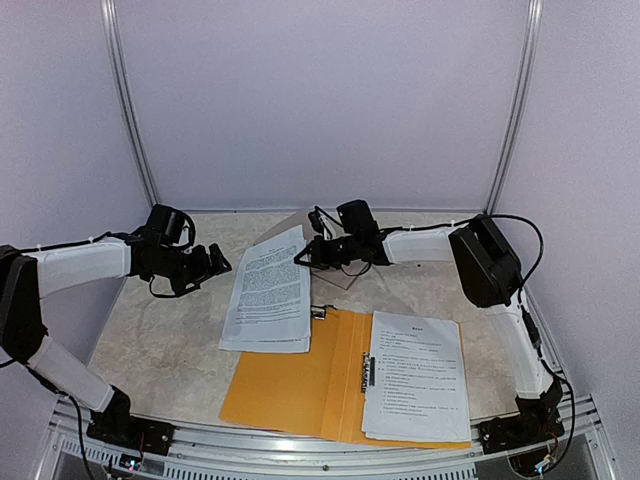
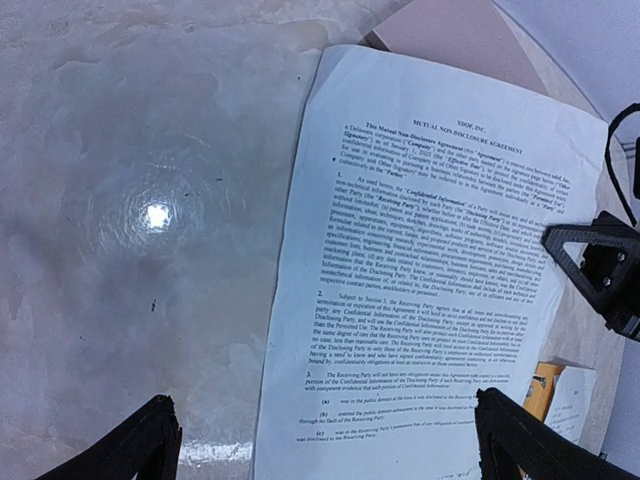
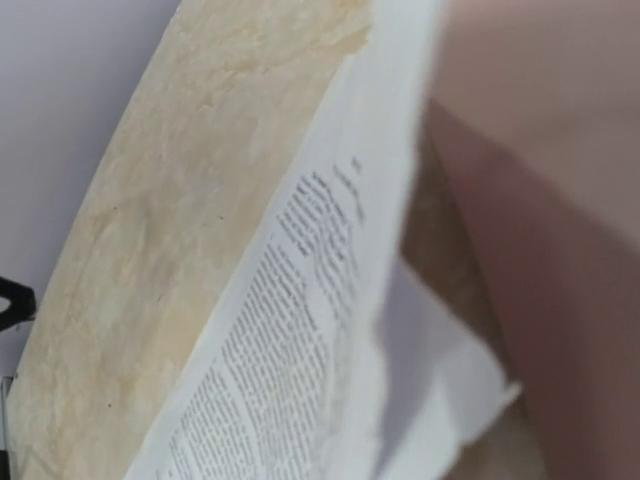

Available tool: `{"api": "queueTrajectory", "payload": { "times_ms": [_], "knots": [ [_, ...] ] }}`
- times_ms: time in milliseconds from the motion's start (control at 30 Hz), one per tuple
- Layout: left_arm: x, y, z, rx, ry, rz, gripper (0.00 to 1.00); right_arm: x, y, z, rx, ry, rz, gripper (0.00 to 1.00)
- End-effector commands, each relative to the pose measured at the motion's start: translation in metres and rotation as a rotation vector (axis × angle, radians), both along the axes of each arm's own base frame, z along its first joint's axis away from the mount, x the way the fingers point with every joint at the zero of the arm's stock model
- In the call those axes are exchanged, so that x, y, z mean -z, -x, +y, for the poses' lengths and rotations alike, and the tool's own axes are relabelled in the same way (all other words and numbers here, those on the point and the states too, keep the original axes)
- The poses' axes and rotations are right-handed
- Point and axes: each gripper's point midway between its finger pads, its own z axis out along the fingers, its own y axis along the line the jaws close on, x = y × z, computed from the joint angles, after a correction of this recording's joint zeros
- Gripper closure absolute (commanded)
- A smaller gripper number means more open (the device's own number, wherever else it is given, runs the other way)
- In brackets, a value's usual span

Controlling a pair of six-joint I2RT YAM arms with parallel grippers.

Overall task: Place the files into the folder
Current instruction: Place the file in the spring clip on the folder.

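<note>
The files [image 1: 267,290] are a stack of printed white sheets on the table behind the folder, seen close in the left wrist view [image 2: 420,250]. My right gripper [image 1: 303,256] is at the stack's far right edge. In the right wrist view the top sheet [image 3: 290,330] curls up close to the lens and hides the fingers; the gripper looks shut on it. The orange folder [image 1: 290,380] lies open at the front, with more printed sheets [image 1: 418,375] on its right half. My left gripper [image 1: 218,262] is open and empty just left of the stack [image 2: 325,450].
A grey-brown clipboard [image 1: 338,277] lies under the stack's far right corner, below the right gripper. It shows in the left wrist view [image 2: 450,40] and as a blur in the right wrist view [image 3: 560,200]. Pale walls enclose the marbled table [image 1: 160,340].
</note>
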Motion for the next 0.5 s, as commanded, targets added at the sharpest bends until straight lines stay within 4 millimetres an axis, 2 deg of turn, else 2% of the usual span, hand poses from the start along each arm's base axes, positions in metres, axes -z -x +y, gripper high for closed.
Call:
{"api": "queueTrajectory", "payload": {
  "times_ms": [0,100,233,467],
  "knots": [
    [0.012,0.009,-0.005,0.034,-0.017,0.029,0.01,-0.006,0.002,-0.001,0.005,-0.031,0.017,1.0],
    [0.013,0.012,-0.002,0.026,-0.031,0.034,0.01,-0.017,0.017,-0.002,-0.008,-0.058,0.03,1.0],
    [0.006,0.011,0.003,0.021,-0.049,0.016,0.01,-0.031,0.048,0.002,-0.058,-0.101,0.044,1.0],
    [0.0,0.001,0.002,0.022,-0.053,0.003,0.01,-0.051,0.094,-0.011,-0.075,-0.096,0.018,1.0]
  ]
}}
